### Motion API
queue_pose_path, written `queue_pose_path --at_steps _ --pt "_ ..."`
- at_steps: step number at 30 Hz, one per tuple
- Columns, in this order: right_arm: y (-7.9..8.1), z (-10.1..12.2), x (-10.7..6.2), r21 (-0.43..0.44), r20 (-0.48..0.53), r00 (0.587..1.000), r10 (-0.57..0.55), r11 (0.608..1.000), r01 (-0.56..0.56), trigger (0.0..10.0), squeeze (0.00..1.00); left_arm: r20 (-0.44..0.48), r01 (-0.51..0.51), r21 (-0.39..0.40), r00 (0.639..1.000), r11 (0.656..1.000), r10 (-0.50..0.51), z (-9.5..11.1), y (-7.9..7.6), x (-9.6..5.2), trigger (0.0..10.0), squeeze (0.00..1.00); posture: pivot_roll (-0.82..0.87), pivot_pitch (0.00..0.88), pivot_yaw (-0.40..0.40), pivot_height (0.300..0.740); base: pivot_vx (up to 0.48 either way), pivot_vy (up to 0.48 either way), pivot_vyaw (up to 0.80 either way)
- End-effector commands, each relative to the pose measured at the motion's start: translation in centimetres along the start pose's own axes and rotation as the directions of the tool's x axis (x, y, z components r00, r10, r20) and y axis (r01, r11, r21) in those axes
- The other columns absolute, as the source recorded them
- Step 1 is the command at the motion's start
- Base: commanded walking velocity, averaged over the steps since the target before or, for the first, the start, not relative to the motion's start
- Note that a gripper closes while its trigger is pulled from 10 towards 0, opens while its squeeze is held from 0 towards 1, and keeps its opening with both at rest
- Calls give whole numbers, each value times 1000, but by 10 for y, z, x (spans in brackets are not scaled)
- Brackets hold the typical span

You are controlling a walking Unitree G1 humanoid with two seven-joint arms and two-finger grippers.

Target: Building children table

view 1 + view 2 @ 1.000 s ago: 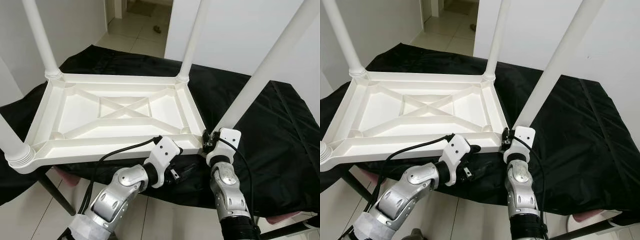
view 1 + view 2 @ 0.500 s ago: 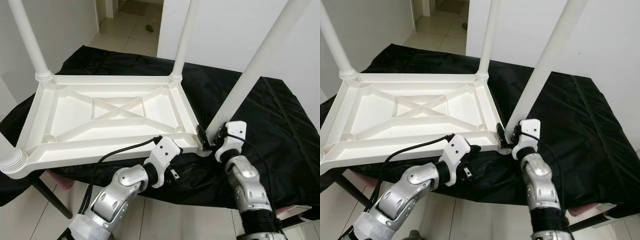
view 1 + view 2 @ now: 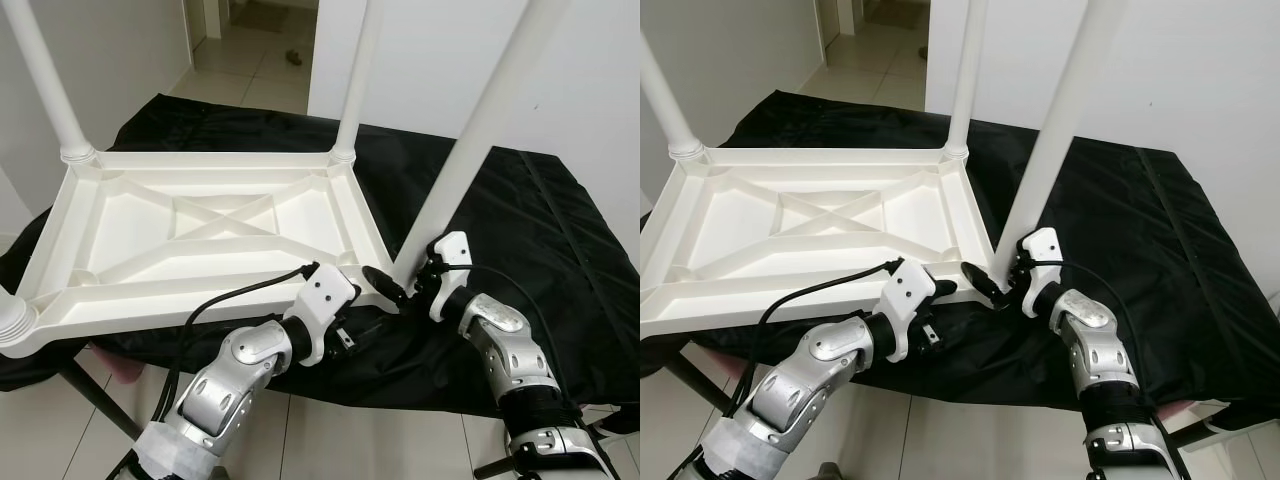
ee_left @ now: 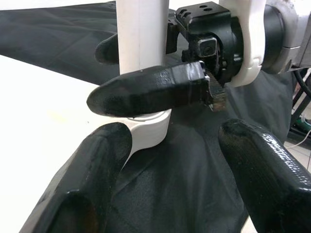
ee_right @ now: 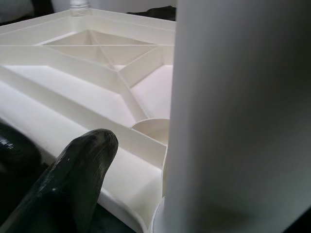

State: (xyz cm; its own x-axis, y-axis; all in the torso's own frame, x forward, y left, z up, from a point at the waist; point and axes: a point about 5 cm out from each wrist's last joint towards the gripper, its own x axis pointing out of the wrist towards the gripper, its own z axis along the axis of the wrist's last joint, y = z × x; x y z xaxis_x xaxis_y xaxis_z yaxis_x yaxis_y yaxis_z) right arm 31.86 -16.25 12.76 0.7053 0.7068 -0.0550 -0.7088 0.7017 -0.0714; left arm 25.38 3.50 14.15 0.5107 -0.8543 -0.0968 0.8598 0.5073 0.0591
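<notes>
A white plastic children's table (image 3: 215, 215) lies upside down on a black cloth, its legs pointing up. My right gripper (image 3: 404, 286) is at the foot of the near right leg (image 3: 470, 140). It is open, with one finger (image 4: 150, 90) across the front of the leg and the other behind it. In the right wrist view a gap shows between one finger (image 5: 80, 177) and the leg (image 5: 238, 116). My left gripper (image 4: 170, 145) is open and holds nothing, just below the tabletop's near edge, close to that same corner (image 4: 146, 133).
The black cloth (image 3: 530, 230) covers a worktable whose near edge (image 3: 420, 385) runs under both arms. The other legs (image 3: 45, 80) stand at the remaining corners. A white wall (image 3: 590, 110) rises to the right, and tiled floor (image 3: 250, 50) runs to a doorway behind.
My right wrist has swung out to the right and turned, so its fingers now reach in sideways around the leg's foot. The left arm stays put. The camera has shifted slightly.
</notes>
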Motion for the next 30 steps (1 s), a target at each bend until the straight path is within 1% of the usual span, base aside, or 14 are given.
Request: queue_pose_path --at_steps 1,5,6,7,8,13,15,18,23,25,26,27,28,30 --pt "0 -4 2 -13 -42 997 69 998 -69 10000 0 -1 33 14 999 999 -33 4 1 1 10000 0 93 1 -46 740 0 0 0" --pt "-2 -5 2 -18 -51 996 79 997 -80 10000 0 -1 31 18 1000 999 -31 5 2 1 10000 0 94 1 -46 740 0 0 0" --pt "-6 -7 0 -11 -64 994 92 996 -93 3569 0 -1 29 21 1000 999 -29 5 4 1 10000 0 98 0 -45 740 0 0 0" --pt "-6 -7 0 -11 -64 994 92 996 -93 3569 0 -1 29 21 1000 999 -29 5 4 1 10000 0 98 0 -45 740 0 0 0" --pt "-10 -9 -3 -6 -77 992 99 995 -100 0 0 0 27 23 1000 999 -27 6 4 1 10000 0 98 0 -45 740 0 0 0" --pt "-16 -11 -7 -1 -88 991 97 995 -98 0 0 2 27 24 1000 999 -27 7 4 2 10000 0 98 0 -46 740 0 0 0" --pt "-21 -10 -9 -1 -85 996 34 999 -34 0 0 4 30 21 1000 999 -30 8 3 3 10000 0 97 3 -46 740 0 0 0" --pt "-33 -8 -11 28 -57 987 -151 988 153 0 0 1 31 18 1000 999 -31 7 2 3 10000 0 101 10 -48 740 0 0 0" --pt "-35 -6 -11 19 -14 968 -252 967 253 0 0 0 29 10 1000 1000 -29 5 0 1 10000 0 100 14 -52 740 0 0 0" --pt "-38 -7 -10 27 -16 923 -383 923 384 0 0 -5 27 5 1000 1000 -27 3 -1 0 10000 0 95 17 -53 740 0 0 0" --pt "-38 -7 -10 27 -16 923 -383 923 384 0 0 -5 27 5 1000 1000 -27 3 -1 0 10000 0 95 17 -53 740 0 0 0" --pt "-38 -10 -9 60 -36 887 -461 885 462 0 0 -4 27 0 1000 1000 -27 3 -1 0 10000 0 94 19 -54 740 0 0 0" --pt "-38 -10 -9 60 -36 887 -461 885 462 0 0 -4 27 0 1000 1000 -27 3 -1 0 10000 0 94 19 -54 740 0 0 0" --pt "-33 -17 -9 88 -72 806 -587 801 592 0 0 -4 26 0 1000 1000 -26 3 -2 0 10000 0 94 12 -56 740 0 0 0"
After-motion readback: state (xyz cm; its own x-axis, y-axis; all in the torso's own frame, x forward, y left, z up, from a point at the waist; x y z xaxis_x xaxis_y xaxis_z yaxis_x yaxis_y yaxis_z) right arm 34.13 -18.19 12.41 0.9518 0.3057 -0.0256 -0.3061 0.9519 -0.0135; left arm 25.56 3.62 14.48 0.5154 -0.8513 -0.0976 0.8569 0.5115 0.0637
